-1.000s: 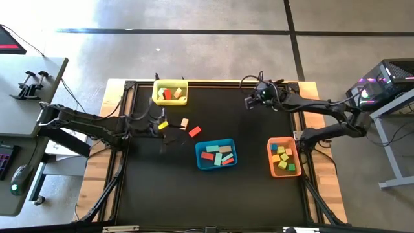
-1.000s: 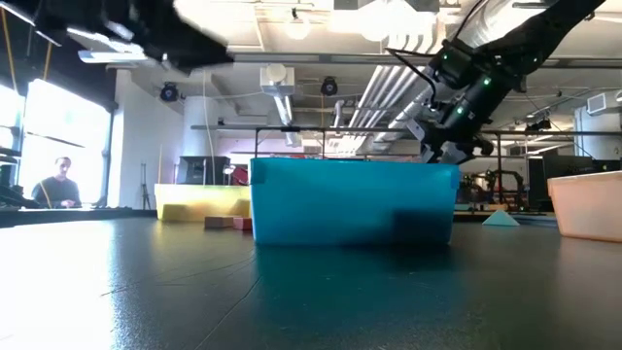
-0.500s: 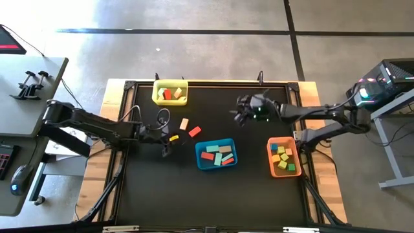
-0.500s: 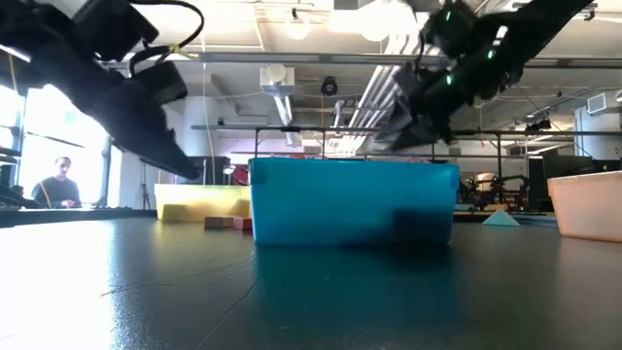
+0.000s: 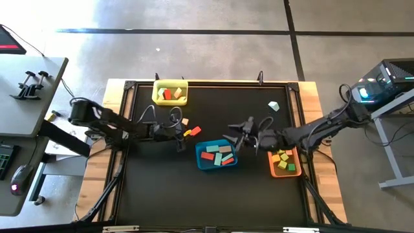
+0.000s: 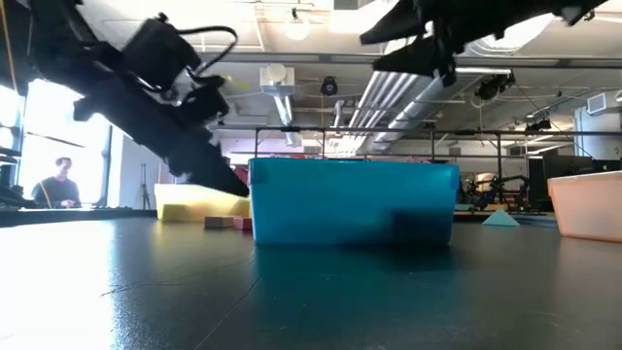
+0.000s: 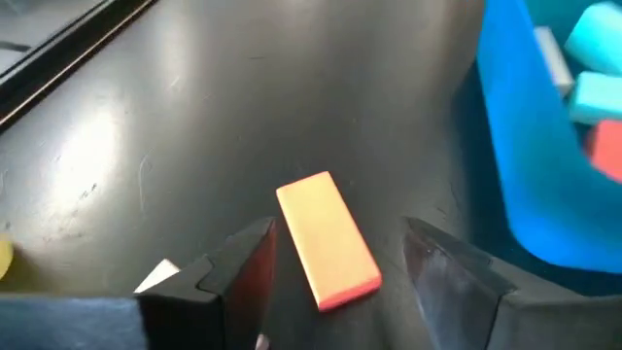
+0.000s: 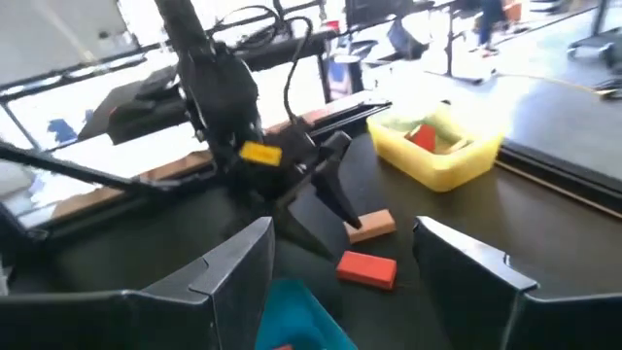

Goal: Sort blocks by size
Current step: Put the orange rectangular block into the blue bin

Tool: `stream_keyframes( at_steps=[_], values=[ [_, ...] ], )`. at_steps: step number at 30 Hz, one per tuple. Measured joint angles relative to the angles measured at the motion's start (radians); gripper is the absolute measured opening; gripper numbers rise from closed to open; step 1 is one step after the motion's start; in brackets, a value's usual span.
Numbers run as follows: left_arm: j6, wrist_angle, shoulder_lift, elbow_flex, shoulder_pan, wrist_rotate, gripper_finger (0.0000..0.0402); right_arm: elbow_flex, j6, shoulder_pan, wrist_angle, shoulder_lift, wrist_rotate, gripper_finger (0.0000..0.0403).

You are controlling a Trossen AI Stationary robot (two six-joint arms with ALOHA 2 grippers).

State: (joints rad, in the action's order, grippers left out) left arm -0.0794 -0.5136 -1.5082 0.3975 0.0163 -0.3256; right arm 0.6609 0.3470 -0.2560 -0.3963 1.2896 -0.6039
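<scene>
- Most blocks sit in the yellow tray, blue tray, orange tray
- Left: red bar, tan block, pale green block
- My left gripper is spread wide around the red bar; right gripper released above the blue tray

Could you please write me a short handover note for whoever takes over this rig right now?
Left gripper: open, low over the red bar on the mat, not gripping.
Right gripper: open and empty, above the blue tray.
Done: blocks already lie in the yellow tray, blue tray and orange tray.
Left: the red bar, the tan block beside it, and a pale green block alone at the far right.
</scene>
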Motion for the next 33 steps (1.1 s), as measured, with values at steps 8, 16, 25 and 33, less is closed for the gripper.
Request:
stream_keyframes(
  at_steps=[8,16,25,33],
  values=[
    [0.006,0.053,-0.162,0.105,0.030,-0.001,0.0257,0.000,0.038,-0.133,-0.047,0.060,-0.264,0.0241],
    [-0.008,0.113,-0.221,0.142,0.029,0.005,0.0191,0.000,0.101,-0.148,-0.211,0.238,-0.261,0.0241],
    [0.040,0.309,-0.095,0.135,0.030,-0.023,0.0088,0.000,0.043,-0.186,-0.394,0.314,-0.238,0.0241],
    [0.086,0.462,0.235,0.174,-0.045,0.061,0.0088,0.000,-0.088,-0.244,-0.402,0.202,-0.376,0.0241]
  ],
)
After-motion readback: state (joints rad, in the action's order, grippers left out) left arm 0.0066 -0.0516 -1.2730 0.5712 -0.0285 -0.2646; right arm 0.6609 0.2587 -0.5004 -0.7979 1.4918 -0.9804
